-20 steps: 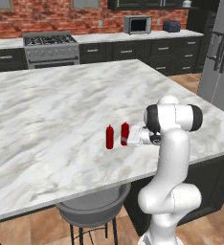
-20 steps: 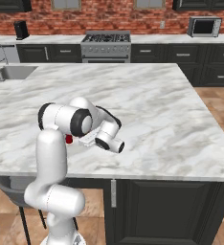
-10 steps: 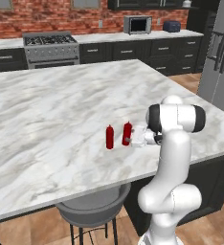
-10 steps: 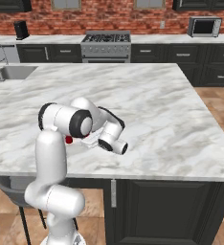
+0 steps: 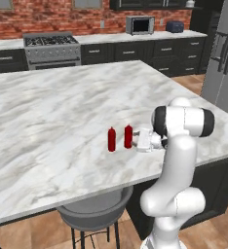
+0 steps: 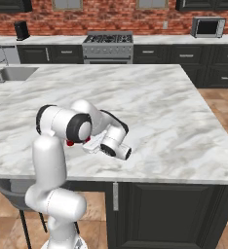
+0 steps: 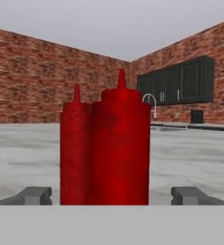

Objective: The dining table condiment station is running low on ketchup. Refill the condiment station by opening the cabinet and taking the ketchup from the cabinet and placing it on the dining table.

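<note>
Two red ketchup bottles stand upright side by side on the white marble dining table [image 5: 62, 112], near its front edge. My gripper [image 5: 135, 139] is level with the nearer ketchup [image 5: 128, 136], which stands free between open jaws. In the hand view this ketchup [image 7: 121, 148] is close ahead, and a dark fingertip [image 7: 35, 195] rises well clear of it on each side. The other bottle [image 7: 74, 153] stands just behind and to its left. From the right base, my arm covers all but a red sliver of ketchup [image 6: 70, 143]. Black wall cabinets [image 7: 181, 81] hang far off; I cannot tell which is the task's cabinet.
A grey stool [image 5: 91, 214] is tucked under the table's front edge beside my base. Along the brick back wall run a stove [image 5: 50, 46], a microwave [image 5: 139, 24] and black drawers. A steel fridge [image 5: 225, 53] stands at the right, and a sink [image 6: 13, 73] at the table's far left.
My jaws have spread wide and let go of the nearer ketchup, which stays standing on the table. The arm has drawn back a little, and the other bottle has not moved.
</note>
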